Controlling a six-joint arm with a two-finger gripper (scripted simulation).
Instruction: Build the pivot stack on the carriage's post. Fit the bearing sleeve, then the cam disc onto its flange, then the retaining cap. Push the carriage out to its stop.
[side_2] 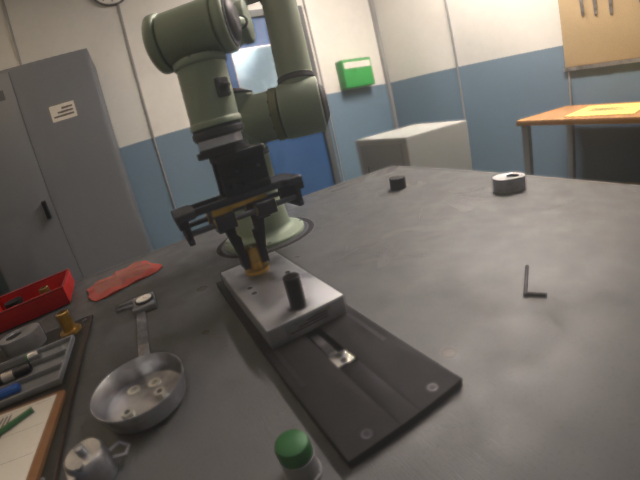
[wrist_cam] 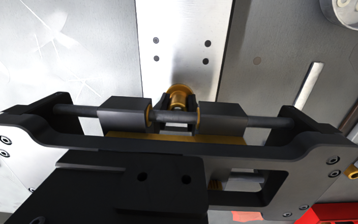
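On the dark base plate near the arm's foot, the silver carriage (side_2: 283,302) sits at the arm-side end of its rail with a black handle (side_2: 294,290) standing upright on it. The brass bearing sleeve (side_2: 255,261) (wrist_cam: 179,98) is gripped between the closed fingers of my gripper (side_2: 251,253) (wrist_cam: 179,103), flange down, at the carriage's rear top, behind the handle. The grey cam disc (side_2: 508,183) and the small black retaining cap (side_2: 397,183) lie far across the table, apart from each other.
The base plate (side_2: 362,372) runs from the carriage toward the near table edge, with a rail slot and a metal stop (side_2: 341,357). A metal pan (side_2: 138,391), calipers, a green-topped container (side_2: 294,452) and trays lie to the left. An Allen key (side_2: 531,285) lies to the right.
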